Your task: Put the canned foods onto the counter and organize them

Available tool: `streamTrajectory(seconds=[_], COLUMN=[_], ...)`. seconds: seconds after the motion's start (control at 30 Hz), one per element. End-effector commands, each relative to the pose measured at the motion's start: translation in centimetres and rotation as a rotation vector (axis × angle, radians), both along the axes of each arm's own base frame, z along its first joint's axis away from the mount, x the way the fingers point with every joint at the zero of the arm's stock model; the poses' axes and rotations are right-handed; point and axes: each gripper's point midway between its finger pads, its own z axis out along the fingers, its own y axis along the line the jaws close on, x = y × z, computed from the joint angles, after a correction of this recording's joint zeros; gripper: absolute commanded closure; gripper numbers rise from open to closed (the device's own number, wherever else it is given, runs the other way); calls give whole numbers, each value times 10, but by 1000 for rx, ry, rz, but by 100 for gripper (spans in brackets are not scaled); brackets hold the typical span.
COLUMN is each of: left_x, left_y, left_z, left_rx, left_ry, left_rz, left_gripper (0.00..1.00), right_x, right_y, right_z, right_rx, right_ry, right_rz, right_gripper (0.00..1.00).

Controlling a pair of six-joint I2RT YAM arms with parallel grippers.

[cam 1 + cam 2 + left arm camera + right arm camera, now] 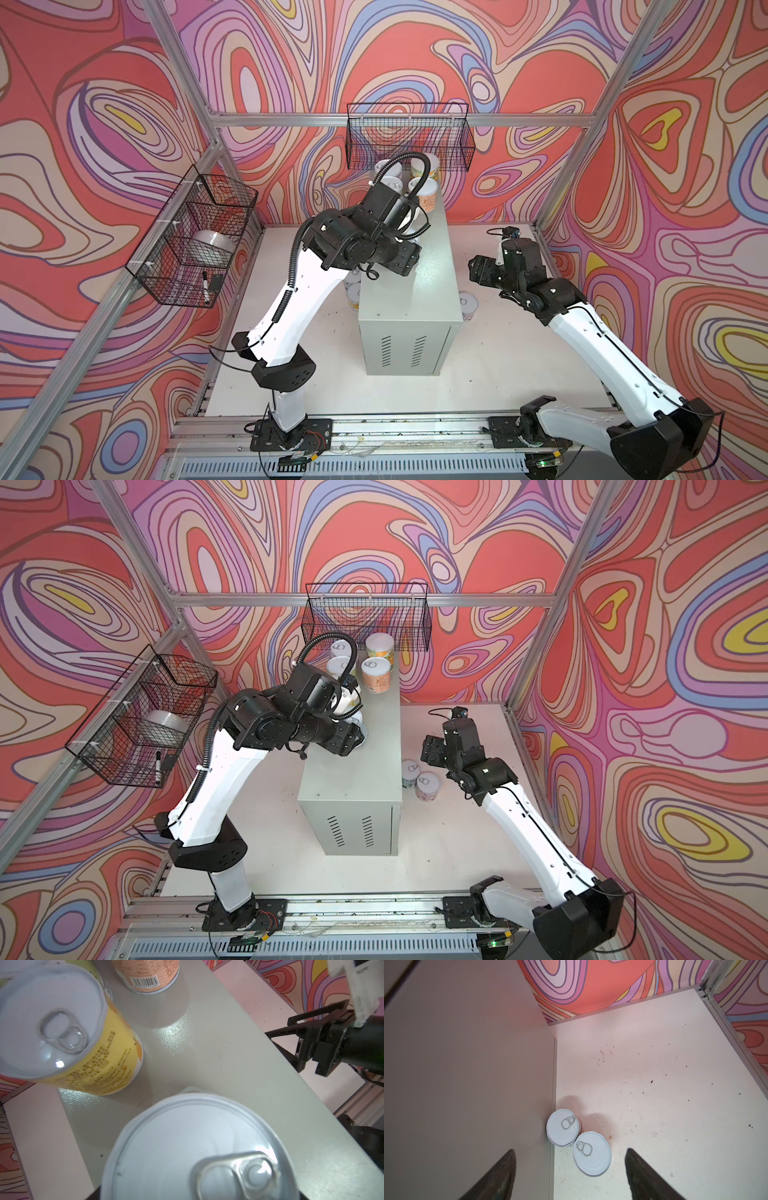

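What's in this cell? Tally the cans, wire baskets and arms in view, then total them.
Cans: 10, six at the counter, one of them in the left pincer, four on the table
Wire baskets: 2
Arms: 2
Total: 14

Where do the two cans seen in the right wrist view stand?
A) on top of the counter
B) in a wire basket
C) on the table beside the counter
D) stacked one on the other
C: the two cans stand side by side, lids up, on the white table, by the counter wall.
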Motion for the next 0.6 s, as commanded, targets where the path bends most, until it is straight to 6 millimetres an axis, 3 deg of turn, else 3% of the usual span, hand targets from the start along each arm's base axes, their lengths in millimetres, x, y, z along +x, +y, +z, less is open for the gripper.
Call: streamTrajectory(seconds=[0.0,0.07,0.1,0.17,0.2,0.37,0.57], left_x=[4,6,6,7,8,8,9], left_y=[-8,-9,-9,-10,-10,-14,-17], left_z=[24,21,20,16,15,17,26], left_rx=[-60,-53,-48,-42,-40,-54,-76], left_ry=[-81,-79,-77,-69,-69,-79,-113], left_rz=[-15,-12,-10,-14,-12,-28,-46], left_gripper=[100,100,93,52,44,25,16], right_x=[-3,-3,-3,-3,-3,-1,-3], right_y=[-3,-2,0,2,3,9,15], right_z=[20,22,24,28,29,36,49], right_rx=[6,14,21,33,39,56,83], right_ry=[-41,-46,-50,-57,-61,-68,-88], right_rz=[1,8,13,23,28,52,82], right_gripper=[16,16,15,14,14,12,11])
